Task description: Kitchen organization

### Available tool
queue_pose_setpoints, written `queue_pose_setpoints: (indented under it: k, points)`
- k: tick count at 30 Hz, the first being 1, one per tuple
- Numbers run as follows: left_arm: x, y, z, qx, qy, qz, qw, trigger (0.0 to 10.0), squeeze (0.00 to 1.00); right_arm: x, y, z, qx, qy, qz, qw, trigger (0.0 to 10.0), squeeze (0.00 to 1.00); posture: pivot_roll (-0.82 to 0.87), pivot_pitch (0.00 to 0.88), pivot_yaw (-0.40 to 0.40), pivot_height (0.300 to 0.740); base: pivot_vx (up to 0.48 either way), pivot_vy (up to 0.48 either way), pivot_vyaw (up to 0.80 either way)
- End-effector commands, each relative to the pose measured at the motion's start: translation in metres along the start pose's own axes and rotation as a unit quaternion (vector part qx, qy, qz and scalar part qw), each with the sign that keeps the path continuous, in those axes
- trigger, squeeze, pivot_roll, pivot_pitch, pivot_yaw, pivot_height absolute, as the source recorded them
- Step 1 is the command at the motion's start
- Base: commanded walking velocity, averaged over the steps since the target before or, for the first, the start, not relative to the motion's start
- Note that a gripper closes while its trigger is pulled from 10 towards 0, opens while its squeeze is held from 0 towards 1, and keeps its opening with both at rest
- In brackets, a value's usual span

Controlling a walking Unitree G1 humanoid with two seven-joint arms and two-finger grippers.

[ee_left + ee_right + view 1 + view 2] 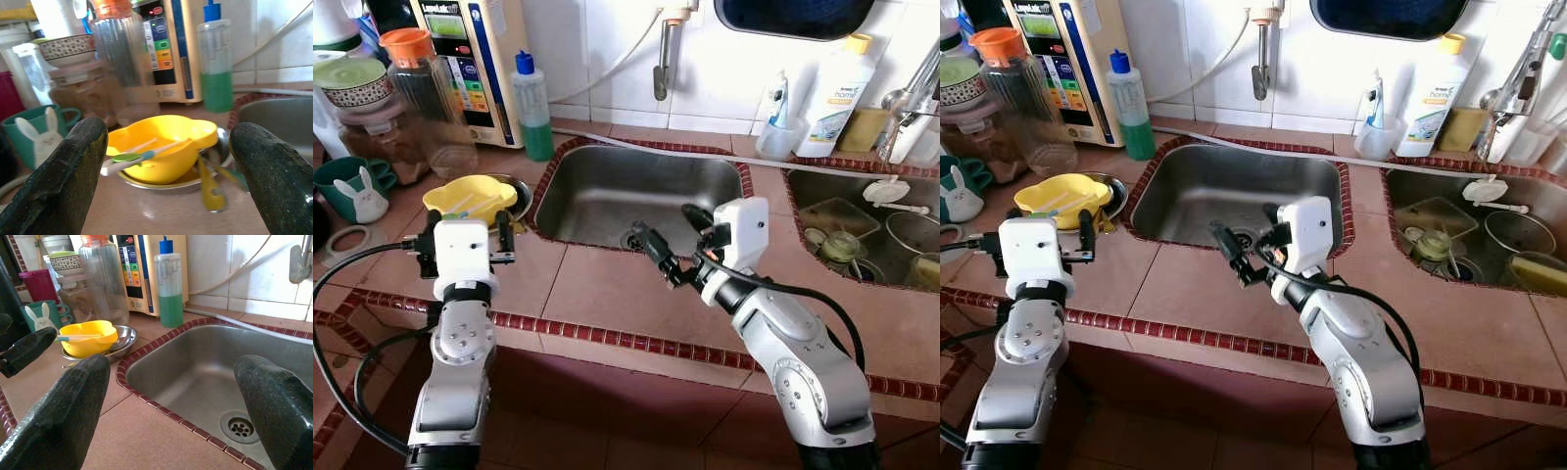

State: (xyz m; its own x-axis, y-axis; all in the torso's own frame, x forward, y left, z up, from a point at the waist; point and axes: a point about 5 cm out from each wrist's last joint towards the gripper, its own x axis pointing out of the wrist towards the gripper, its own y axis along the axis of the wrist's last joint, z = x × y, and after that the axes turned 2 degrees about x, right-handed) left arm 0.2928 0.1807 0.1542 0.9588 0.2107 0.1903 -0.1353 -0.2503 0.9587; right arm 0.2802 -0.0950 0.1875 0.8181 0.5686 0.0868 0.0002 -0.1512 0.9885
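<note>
Your left gripper (pixel 462 233) hovers wide open and empty just short of the yellow bowl (pixel 470 197), its fingers (pixel 63 171) spread to either side of the bowl as seen from the left wrist. The bowl sits tilted in a steel dish (pixel 122 339) on the tiled counter (pixel 597 284), just left of the empty sink (pixel 636 191). A toothbrush-like utensil (pixel 142 152) lies across the bowl, and a yellow-handled piece (pixel 209 182) leans out of the dish; the wrist picture is blurred here, so what these are is my best guess.

Your main risk is the stack itself. If you close on the bowl's rim, the smooth plastic may slip or tip further, spilling the utensil onto the counter. If a finger comes in low, it may catch the steel dish and drag both toward the counter edge or into the sink.

Watch the clutter behind it too: the clear jar with the orange lid (pixel 423 90), the green soap bottle (pixel 534 106) and the teal rabbit mug (pixel 354 188) stand near, and an overshoot could knock one over.

Your right gripper (pixel 668 247) is also wide open and holds nothing, hanging over the sink's front rim and pointing across the sink. Its fingertip is well clear of your left arm.
</note>
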Motion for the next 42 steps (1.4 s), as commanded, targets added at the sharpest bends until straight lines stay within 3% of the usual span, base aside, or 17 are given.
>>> queue_pose_setpoints:
  k: [1,4,8,14,16,20,25,34,40,41,42]
  points:
    - [0.000,0.008,0.009,-0.003,-0.023,0.016,1.000,10.0,0.00,0.000,0.007,0.001,-0.020,-0.011,0.013,1.000,10.0,0.00,-0.02,0.061,0.012,0.740,0.000,0.000,0.00]
    - [-0.005,0.009,0.020,-0.016,-0.046,0.016,0.999,10.0,0.00,-0.001,0.010,0.010,-0.036,-0.038,0.021,0.998,10.0,0.00,-0.02,0.062,0.013,0.740,0.000,0.000,0.00]
    - [-0.008,0.007,0.020,-0.016,-0.035,0.011,0.999,10.0,0.00,-0.001,0.011,0.011,-0.037,-0.040,0.024,0.998,10.0,0.00,-0.02,0.062,0.014,0.740,0.000,0.000,0.00]
    - [0.000,0.002,-0.006,0.021,0.046,0.001,0.999,10.0,0.00,-0.002,0.008,0.003,-0.022,-0.010,0.018,1.000,10.0,0.00,-0.02,0.063,0.014,0.740,0.000,0.000,0.00]
    - [0.006,-0.002,-0.022,0.024,0.082,-0.013,0.996,10.0,0.00,-0.004,0.005,-0.019,0.009,0.080,-0.001,0.997,10.0,0.00,-0.02,0.063,0.010,0.740,0.000,0.000,0.00]
    - [0.013,-0.008,-0.034,0.019,0.097,-0.031,0.995,10.0,0.00,-0.007,0.002,-0.032,-0.002,0.127,-0.010,0.992,10.0,0.00,-0.02,0.064,0.010,0.740,0.000,0.000,0.00]
    - [0.025,-0.014,-0.036,-0.009,0.088,-0.051,0.995,10.0,0.00,-0.009,0.002,-0.036,0.002,0.141,-0.015,0.990,10.0,0.00,-0.02,0.068,0.009,0.740,0.000,0.000,0.00]
    - [0.049,-0.017,-0.042,-0.020,0.090,-0.065,0.994,10.0,0.00,-0.013,-0.001,-0.038,-0.009,0.148,-0.026,0.989,10.0,0.00,-0.04,0.072,0.014,0.740,0.000,0.000,0.00]
    - [0.052,-0.025,-0.047,-0.043,0.092,-0.083,0.991,10.0,0.00,-0.015,-0.001,-0.039,-0.013,0.150,-0.030,0.988,10.0,0.00,-0.04,0.075,0.016,0.740,0.000,0.000,0.00]
    - [0.052,-0.027,-0.047,-0.054,0.094,-0.089,0.990,9.0,0.00,-0.015,-0.001,-0.040,-0.009,0.156,-0.032,0.987,10.0,0.00,-0.04,0.075,0.016,0.740,0.000,0.000,0.00]
    - [0.052,-0.028,-0.047,-0.060,0.095,-0.090,0.990,4.8,0.00,-0.016,-0.002,-0.042,-0.007,0.164,-0.034,0.986,10.0,0.00,-0.04,0.075,0.016,0.740,0.000,0.000,0.00]
